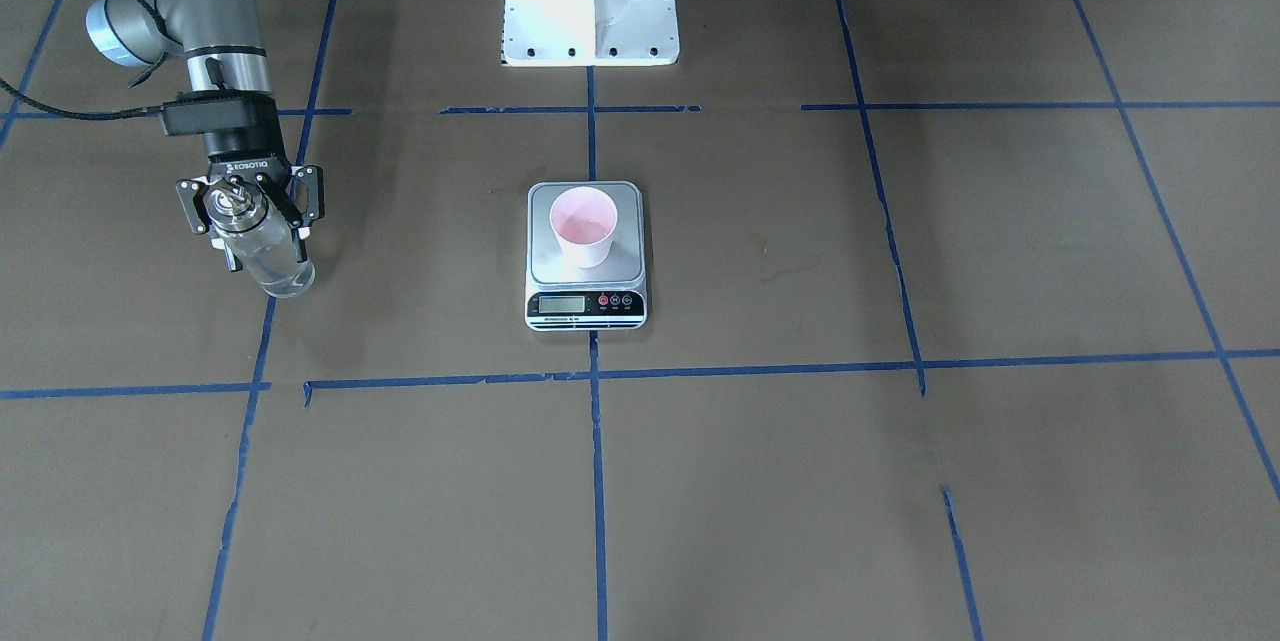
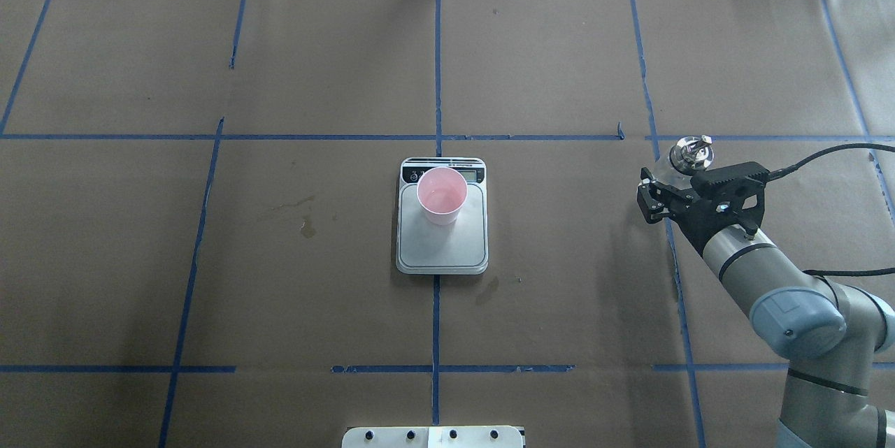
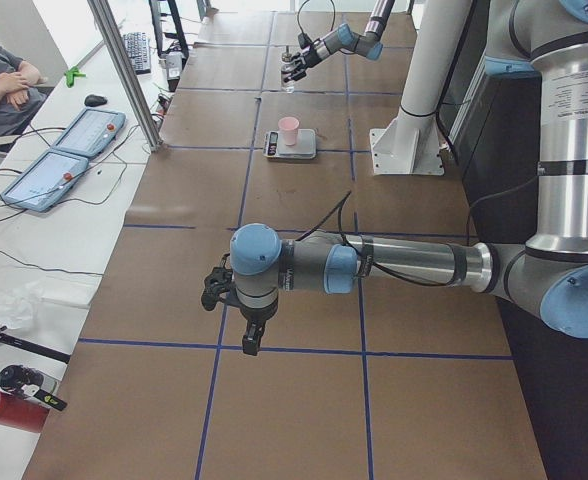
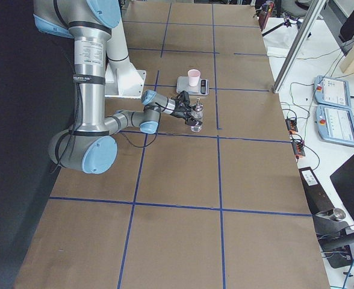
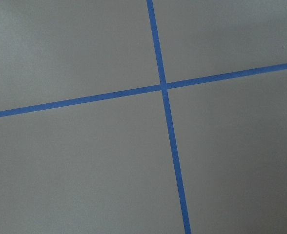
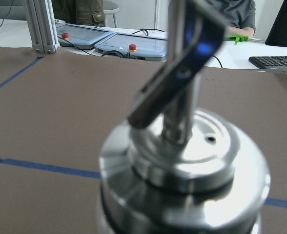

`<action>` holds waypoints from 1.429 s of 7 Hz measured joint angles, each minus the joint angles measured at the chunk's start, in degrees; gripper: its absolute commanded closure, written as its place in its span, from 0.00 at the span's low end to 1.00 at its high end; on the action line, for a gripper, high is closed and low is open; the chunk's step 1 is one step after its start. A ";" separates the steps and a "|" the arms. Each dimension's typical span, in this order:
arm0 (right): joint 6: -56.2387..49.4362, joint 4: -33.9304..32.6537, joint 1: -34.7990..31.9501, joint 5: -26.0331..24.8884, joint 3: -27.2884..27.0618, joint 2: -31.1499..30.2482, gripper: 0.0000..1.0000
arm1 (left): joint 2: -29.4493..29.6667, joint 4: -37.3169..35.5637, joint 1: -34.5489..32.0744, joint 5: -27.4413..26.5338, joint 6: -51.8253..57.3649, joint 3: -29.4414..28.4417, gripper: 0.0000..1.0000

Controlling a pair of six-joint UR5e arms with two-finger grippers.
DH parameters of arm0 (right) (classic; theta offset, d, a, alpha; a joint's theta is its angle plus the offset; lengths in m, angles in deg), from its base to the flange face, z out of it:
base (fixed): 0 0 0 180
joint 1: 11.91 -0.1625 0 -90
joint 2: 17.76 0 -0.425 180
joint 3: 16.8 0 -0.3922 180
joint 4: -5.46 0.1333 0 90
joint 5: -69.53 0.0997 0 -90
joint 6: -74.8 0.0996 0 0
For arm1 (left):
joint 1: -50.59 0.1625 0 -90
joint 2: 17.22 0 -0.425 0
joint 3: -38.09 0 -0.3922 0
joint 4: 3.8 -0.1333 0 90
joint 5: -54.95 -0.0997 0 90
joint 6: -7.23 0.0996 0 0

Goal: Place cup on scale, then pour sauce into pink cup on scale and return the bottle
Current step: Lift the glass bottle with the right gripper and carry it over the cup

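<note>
- Closest in, the bottle point(image 6: 182, 165) fills the right wrist view: a blurred silver cap with a thin spout rising from its top (the glass body is cut off below).
- The right gripper point(image 1: 250, 209) has its fingers point(image 1: 194, 208) clenched on the bottle just under the cap.
- The bottle stands upright, its base low at the counter point(image 1: 900, 481); I cannot tell whether it touches.
- It is beside a line of blue tape point(image 2: 677, 273) on the robot's right, well apart from the scale point(image 1: 625, 263).
- The cup point(image 1: 583, 226) stands upright on the scale's silver platform, toward the display end and inside its edges.
- The left gripper point(image 3: 217, 292) hangs well above bare counter, far from the scale (only the side view shows it, so I cannot tell how its fingers are set).
- The left wrist view shows only crossing tape lines.
</note>
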 measured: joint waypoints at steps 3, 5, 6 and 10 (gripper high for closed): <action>-9.19 -0.22 -3.59 0.98 -1.18 1.48 1.00 | 0.00 0.00 0.03 -0.02 0.00 -0.26 0.00; -14.15 -1.46 -4.45 1.53 -1.09 2.61 1.00 | 0.02 -0.05 0.03 -0.02 0.00 -0.19 0.00; -15.33 -4.25 -4.54 1.78 -1.17 4.44 1.00 | 0.06 -0.08 0.03 -0.02 0.00 -0.17 0.00; -19.52 -24.68 -2.47 -2.29 -1.57 15.21 1.00 | 0.16 -0.07 0.09 -0.02 0.00 -0.20 0.00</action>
